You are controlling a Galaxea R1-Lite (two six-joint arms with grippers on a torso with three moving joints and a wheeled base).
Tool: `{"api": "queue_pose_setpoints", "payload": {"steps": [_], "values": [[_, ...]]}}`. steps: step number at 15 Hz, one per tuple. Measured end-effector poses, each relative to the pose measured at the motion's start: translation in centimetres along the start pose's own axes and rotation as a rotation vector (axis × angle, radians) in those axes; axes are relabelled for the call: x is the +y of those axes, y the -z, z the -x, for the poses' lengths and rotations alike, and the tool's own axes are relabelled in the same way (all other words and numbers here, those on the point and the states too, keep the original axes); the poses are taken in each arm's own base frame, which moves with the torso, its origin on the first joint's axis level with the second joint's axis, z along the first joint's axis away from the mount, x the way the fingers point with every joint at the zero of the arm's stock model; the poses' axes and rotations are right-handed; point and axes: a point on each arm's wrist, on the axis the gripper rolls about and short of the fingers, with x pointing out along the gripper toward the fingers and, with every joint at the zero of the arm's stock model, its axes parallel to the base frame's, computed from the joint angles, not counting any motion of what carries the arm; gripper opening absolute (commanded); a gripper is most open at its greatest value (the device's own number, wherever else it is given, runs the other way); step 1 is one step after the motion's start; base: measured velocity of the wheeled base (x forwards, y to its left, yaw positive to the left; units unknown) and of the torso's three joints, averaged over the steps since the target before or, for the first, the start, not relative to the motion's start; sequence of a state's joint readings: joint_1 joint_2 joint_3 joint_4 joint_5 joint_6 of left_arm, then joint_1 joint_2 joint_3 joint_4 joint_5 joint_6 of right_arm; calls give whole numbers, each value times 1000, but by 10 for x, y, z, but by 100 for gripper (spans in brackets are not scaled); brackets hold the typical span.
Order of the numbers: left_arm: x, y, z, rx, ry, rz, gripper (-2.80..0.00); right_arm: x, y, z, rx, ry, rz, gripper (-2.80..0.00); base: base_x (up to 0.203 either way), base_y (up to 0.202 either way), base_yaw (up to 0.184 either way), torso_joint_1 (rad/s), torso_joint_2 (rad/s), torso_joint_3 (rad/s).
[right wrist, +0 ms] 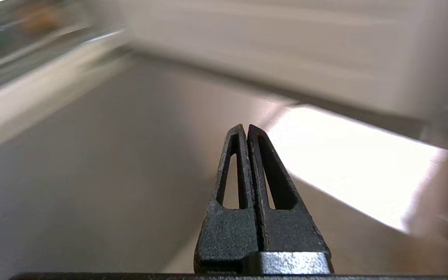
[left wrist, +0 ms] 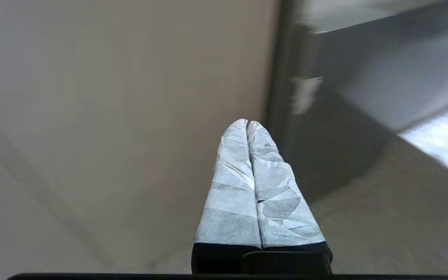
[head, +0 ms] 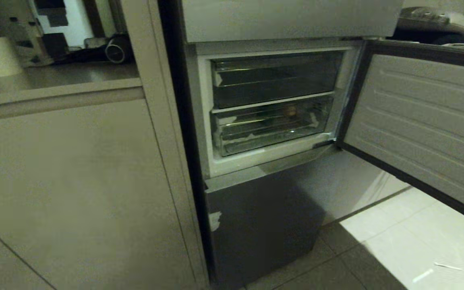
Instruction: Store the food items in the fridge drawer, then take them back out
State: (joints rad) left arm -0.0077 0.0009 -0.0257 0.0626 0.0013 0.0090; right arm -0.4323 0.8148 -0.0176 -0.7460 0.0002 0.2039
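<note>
The fridge's middle compartment stands open in the head view. The fridge drawer (head: pixel 256 135), a clear bin with white tape scraps at its front corners, sits pushed in on the lower level. A small orange-brown food item (head: pixel 290 110) shows through it near the back. In the right wrist view that item is only a blurred orange patch (right wrist: pixel 39 17). Neither arm appears in the head view. My right gripper (right wrist: pixel 246 126) is shut and empty, low in front of the fridge's lower door. My left gripper (left wrist: pixel 247 123), its fingers wrapped in white tape, is shut and empty beside the fridge.
A darker smoky bin (head: pixel 276 78) sits above the drawer. The compartment's door (head: pixel 425 121) is swung wide to the right. A beige cabinet panel (head: pixel 75 181) stands left of the fridge. Sunlit floor tiles (head: pixel 409 241) lie at the lower right.
</note>
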Motion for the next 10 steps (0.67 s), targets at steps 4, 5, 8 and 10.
{"api": "queue_pose_setpoints", "payload": {"steps": [4, 5, 8, 10], "values": [[0, 0, 0, 0, 0, 0, -280, -20, -10, 0, -48, 199, 1, -280, 0, 3, -98, 3, 2, 2], [0, 0, 0, 0, 0, 0, -280, -26, -15, 0, -63, 244, -1, -280, 0, 0, 0, 0, 0, 0], [0, 0, 0, 0, 0, 0, -280, -43, -40, -7, -105, 342, -2, -280, 0, 0, 0, 0, 0, 0], [0, 0, 0, 0, 0, 0, -280, -54, -59, -14, -133, 388, -2, -280, 0, 0, 0, 0, 0, 0]]}}
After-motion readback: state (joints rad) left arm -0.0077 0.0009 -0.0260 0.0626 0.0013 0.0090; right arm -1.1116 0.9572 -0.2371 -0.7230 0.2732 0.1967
